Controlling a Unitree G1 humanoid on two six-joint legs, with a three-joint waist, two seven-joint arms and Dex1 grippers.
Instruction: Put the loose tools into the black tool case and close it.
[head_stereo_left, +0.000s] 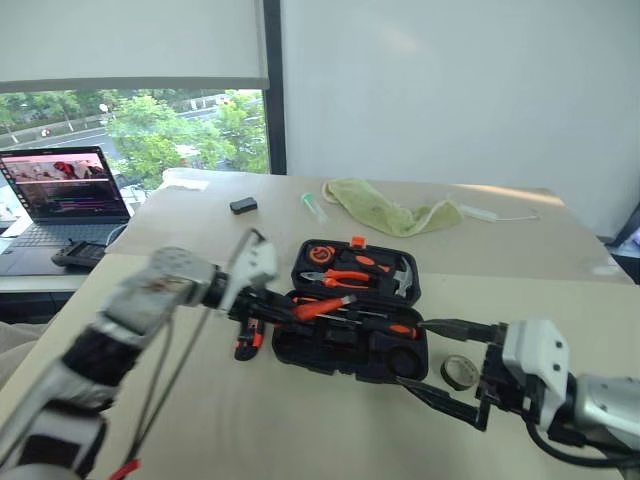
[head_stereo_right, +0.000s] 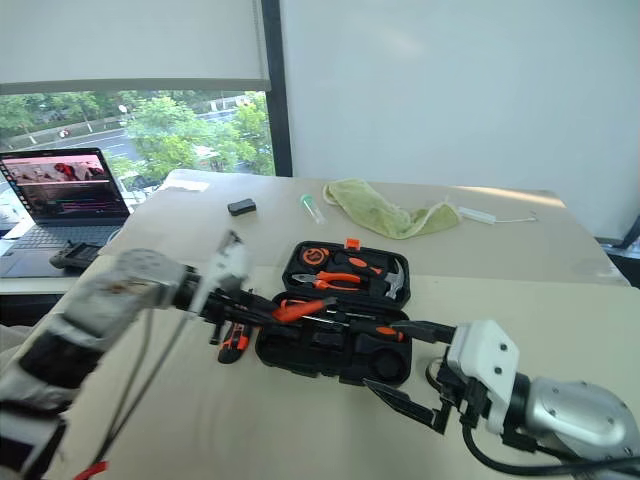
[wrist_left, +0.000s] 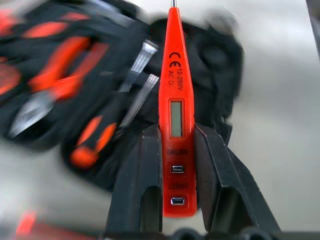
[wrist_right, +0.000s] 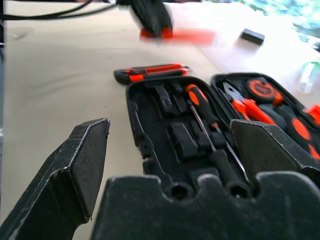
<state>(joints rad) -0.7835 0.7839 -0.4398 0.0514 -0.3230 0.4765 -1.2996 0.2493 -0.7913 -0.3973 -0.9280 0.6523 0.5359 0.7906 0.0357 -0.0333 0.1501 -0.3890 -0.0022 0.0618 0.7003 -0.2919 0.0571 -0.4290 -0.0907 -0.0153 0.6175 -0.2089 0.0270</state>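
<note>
The black tool case (head_stereo_left: 355, 325) is lying open on the beige table (head_stereo_left: 300, 420), its lid half standing on the far side and its base half on the near side. The lid is already holding orange-handled pliers (head_stereo_left: 345, 275) and a small hammer (head_stereo_left: 402, 278). At least one orange-and-black-handled screwdriver (wrist_right: 202, 107) is lying in the slots of the base.

The left gripper (wrist_left: 175, 165) is hovering at the left end of the case with its two black fingers clamped on the slim red voltage tester (wrist_left: 176, 110), the tip of which is pointing out over the base. Judging by this, the step in hand is seating that voltage tester in a slot.

The right gripper (head_stereo_left: 455, 365) is waiting at the near right of the case with its fingers spread wide and nothing between them.

Two items are lying outside the case. The orange-black utility knife (wrist_right: 152, 72) is resting on the table just beside the left edge of the base. The small dark tape roll (head_stereo_left: 459, 372) is sitting on the table near the right corner of the case, close to the right gripper.

The task appears to be roughly at its midpoint. The red voltage tester is waiting to be released, the knife and tape roll are waiting to be collected, and the lid is waiting to be folded down and latched.
</note>
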